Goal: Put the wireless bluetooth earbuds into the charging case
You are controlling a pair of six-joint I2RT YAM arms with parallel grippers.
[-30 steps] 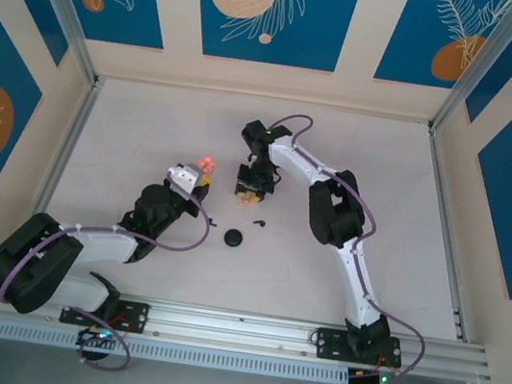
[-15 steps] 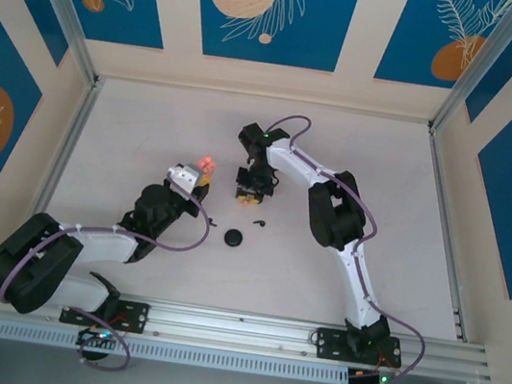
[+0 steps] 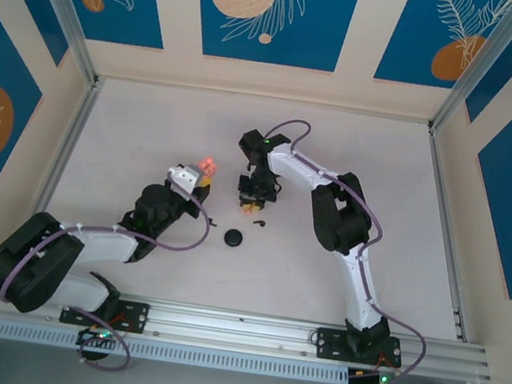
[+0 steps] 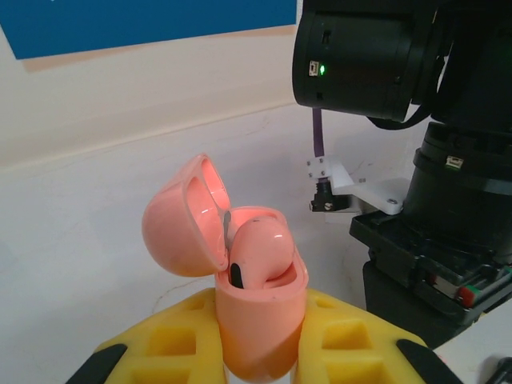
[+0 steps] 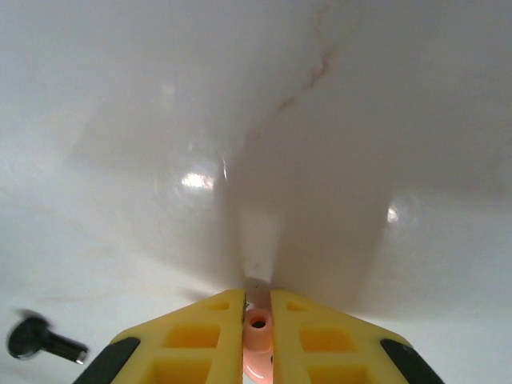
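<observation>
the white table (image 3: 149,126) has both arms working near its middle. the left gripper (image 4: 260,342) is clamped on the salmon-pink, egg-shaped plastic charging case (image 4: 258,300), holding it upright with its hinged lid (image 4: 186,220) swung open to one side. one pale pink rounded earbud (image 4: 260,244) sits in the case; any well behind it is hidden by that bud. just beside the case, on the right arm's side, the right gripper (image 5: 257,300) points down close to the table. its yellow fingers are together on a second tiny pale pink earbud (image 5: 258,328), whose long axis appears to run along the fingers. so the held bud lies to the case's right and seemingly below its mouth. the right arm is the nearer one, and the coming move likely calls for a lift, then a short sideways carry over the open mouth. a tiny black comma-shaped bud (image 5: 36,340) lies loose on the table, nearer the arm bases than the case is.
</observation>
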